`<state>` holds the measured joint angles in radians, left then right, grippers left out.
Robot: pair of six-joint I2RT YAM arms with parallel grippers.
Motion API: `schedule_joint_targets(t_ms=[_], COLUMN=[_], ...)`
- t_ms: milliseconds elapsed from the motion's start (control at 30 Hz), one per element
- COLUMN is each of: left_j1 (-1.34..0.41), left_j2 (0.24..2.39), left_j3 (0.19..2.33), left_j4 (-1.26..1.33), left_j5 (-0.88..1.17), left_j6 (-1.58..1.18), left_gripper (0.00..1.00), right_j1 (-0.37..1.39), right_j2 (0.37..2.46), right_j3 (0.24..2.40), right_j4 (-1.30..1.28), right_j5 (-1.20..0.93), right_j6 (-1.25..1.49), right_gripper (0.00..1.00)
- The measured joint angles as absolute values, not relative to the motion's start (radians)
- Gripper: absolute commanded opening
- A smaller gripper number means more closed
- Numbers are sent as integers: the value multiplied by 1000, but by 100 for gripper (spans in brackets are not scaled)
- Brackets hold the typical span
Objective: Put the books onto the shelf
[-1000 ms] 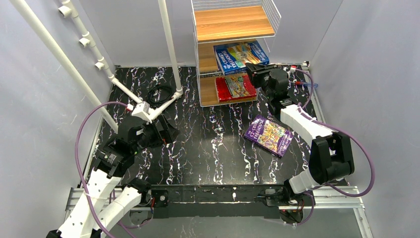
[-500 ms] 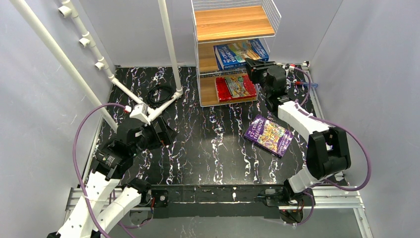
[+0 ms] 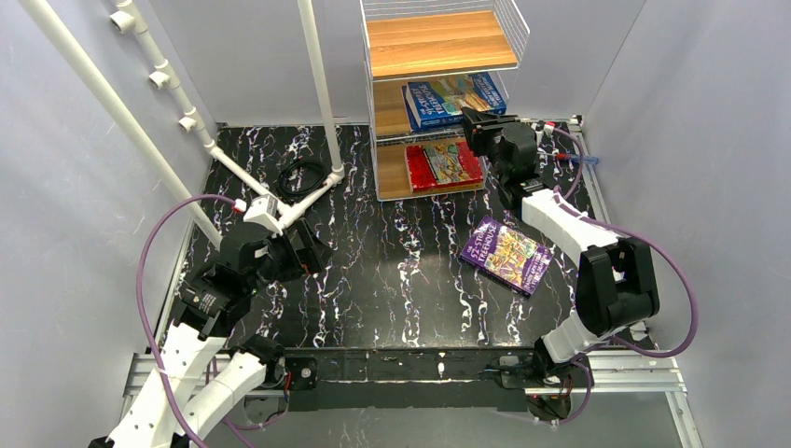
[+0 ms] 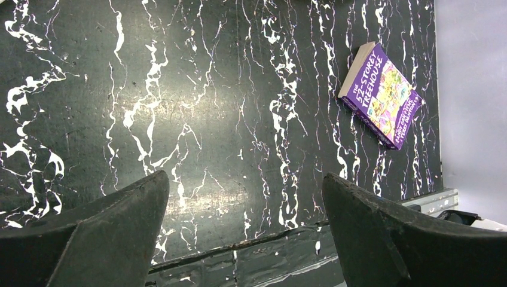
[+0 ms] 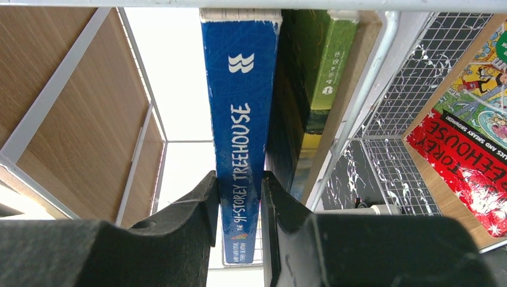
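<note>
Item: blue cartoon-cover paperback (image 5: 242,119), spine clamped in narrow right jaws, long axis running left to right across middle board of white wire-frame shelf (image 3: 438,42); left jaws wide, empty, well apart.

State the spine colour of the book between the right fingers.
The book spine is blue, white lettering; best in right wrist view.

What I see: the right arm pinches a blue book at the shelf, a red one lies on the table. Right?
No: the purple book lies on the table, per the top view; the red book is on the shelf. Rest holds.
</note>
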<state>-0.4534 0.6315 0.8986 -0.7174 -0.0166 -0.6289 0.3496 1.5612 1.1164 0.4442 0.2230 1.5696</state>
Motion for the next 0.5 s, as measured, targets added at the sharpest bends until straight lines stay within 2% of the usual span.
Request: schedule_joint_targets(t_ms=[100,200,333,500], left_j1=[-453,-453,-453,-453], left_j2=[631,631,631,631], left_j3=[899,899,899,898], left_j4=[-720,-720,-719,-717], left_j5=[-19,-19,-19,-18], left_j6=[-629,-630,-632,-636], left_gripper=[98,98,98,98], right_j1=[351,352,351,351], right_j2=[1562,1562,1562,1555], right_j3=[1116,1114,1114,1101], right_j4=[445,453,467,502], right_j5=[226,233,239,241], right_j6=[1573,1586,1599,1603], right_gripper=[43,66,83,93])
